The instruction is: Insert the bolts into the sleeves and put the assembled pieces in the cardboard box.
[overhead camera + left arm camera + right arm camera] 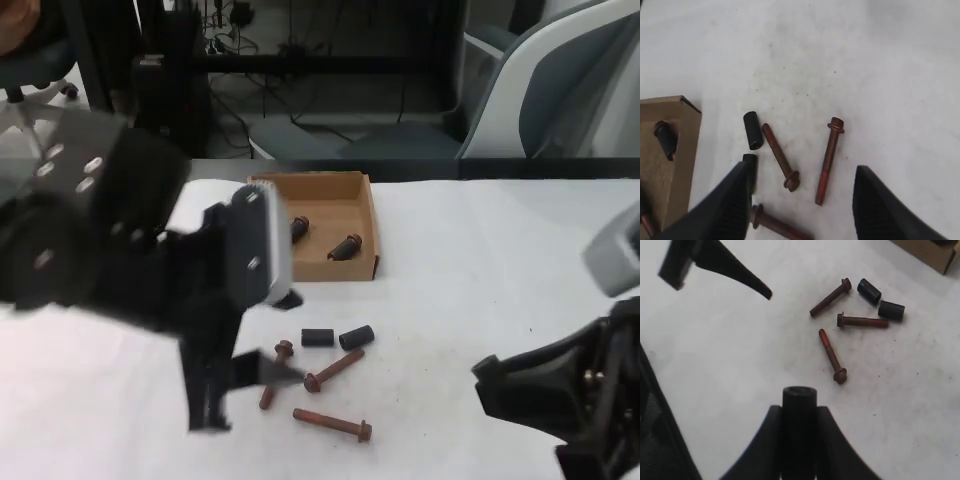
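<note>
Take twelve o'clock as straight away from the arms across the counter point(480, 260). Your left claw point(802, 167) hangs wide open with nothing in it, right over the loose bolts, so it is the nearer arm for the pick. Your right claw point(798, 412) is clamped on a black sleeve point(799, 392) whose long axis runs out along the fingers. That arm sits well apart, at about four o'clock from the bolts.

The one to watch is the middle bolt point(335, 368). It lies flat at three o'clock of the left fingertips, with its long axis running eight to two o'clock and its head at the eight o'clock end. I judge that the open jaws already stand roughly across that axis, so little wrist turn should be needed.

A near bolt point(333, 425) lies apart at six o'clock of it. A third bolt point(275, 375) lies at nine o'clock, close beside one left finger, and could get nudged. The first loose sleeve point(356, 337) rests just off the middle bolt's tip, with the second loose sleeve point(317, 337) beside it. The cardboard box point(340, 270) stands beyond them at twelve o'clock and holds assembled pieces point(345, 247).
</note>
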You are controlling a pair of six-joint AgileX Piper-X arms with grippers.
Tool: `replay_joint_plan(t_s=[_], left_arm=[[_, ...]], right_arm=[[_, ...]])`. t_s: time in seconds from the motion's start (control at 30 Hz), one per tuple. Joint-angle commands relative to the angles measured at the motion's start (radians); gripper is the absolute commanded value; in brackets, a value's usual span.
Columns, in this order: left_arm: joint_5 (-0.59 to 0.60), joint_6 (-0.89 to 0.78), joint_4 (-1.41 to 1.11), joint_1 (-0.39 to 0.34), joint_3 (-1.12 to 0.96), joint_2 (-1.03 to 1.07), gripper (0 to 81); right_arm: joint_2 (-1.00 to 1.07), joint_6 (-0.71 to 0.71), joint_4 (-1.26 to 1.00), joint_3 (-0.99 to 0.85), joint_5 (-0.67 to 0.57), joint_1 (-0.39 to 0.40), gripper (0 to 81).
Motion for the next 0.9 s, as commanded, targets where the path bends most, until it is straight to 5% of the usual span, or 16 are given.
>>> replay_joint_plan(t_s=[0.0, 0.4, 0.6, 0.87], left_arm=[[0.023, 0.012, 0.127, -0.003, -0.114, 0.117, 59.8], [0.038, 0.139, 0.317, -0.075, -0.281, 0.358, 59.9], [-0.118, 0.223, 0.296, -0.158, -0.281, 0.422, 59.9], [-0.142, 0.223, 0.211, -0.189, -0.281, 0.466, 59.9]], right_arm=[[-0.051, 0.032, -0.009, 0.003, -0.018, 0.001, 0.4], [-0.056, 0.005, -0.009, 0.003, -0.020, 0.001, 0.4], [-0.056, -0.010, -0.009, 0.003, -0.048, 0.001, 0.4], [-0.056, -0.013, -0.006, 0.003, -0.075, 0.001, 0.4]])
